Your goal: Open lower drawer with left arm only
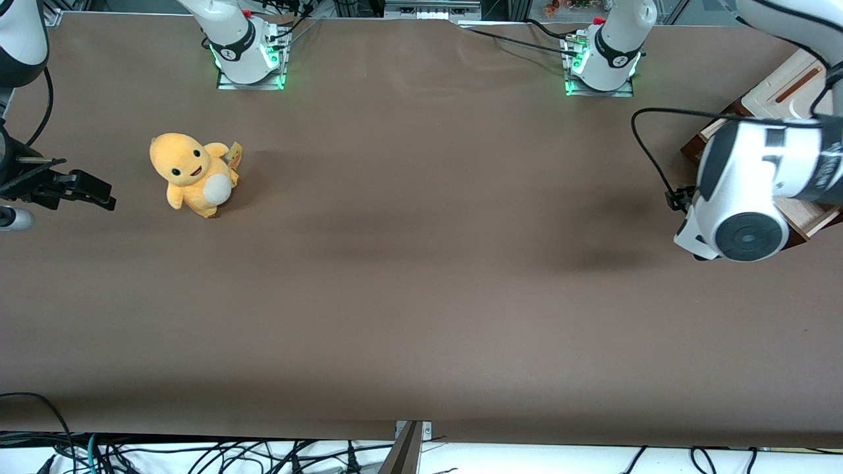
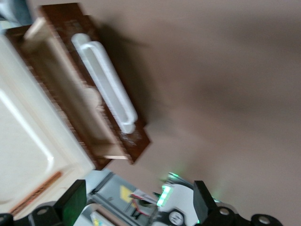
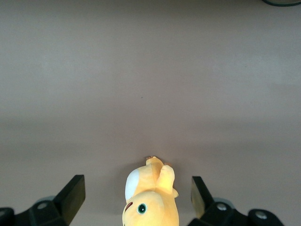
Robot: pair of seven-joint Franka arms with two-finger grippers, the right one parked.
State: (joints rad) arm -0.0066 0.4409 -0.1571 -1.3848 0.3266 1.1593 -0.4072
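The lower drawer (image 2: pixel 80 94) is dark brown wood and stands pulled out of the cream cabinet (image 2: pixel 23 141), so its light inner floor shows. Its long pale bar handle (image 2: pixel 106 84) runs along the drawer front. My left arm (image 1: pixel 741 191) hangs over the cabinet (image 1: pixel 784 85) at the working arm's end of the table and covers most of the drawer (image 1: pixel 807 217) in the front view. The gripper (image 2: pixel 138 205) is open and holds nothing. It is in front of the drawer, apart from the handle. Two black fingertips show clearly.
An orange plush toy (image 1: pixel 193 172) sits toward the parked arm's end of the table. Two arm bases lit green (image 1: pixel 247 49) (image 1: pixel 602 56) stand at the table edge farthest from the front camera. Cables lie along the edge nearest the camera.
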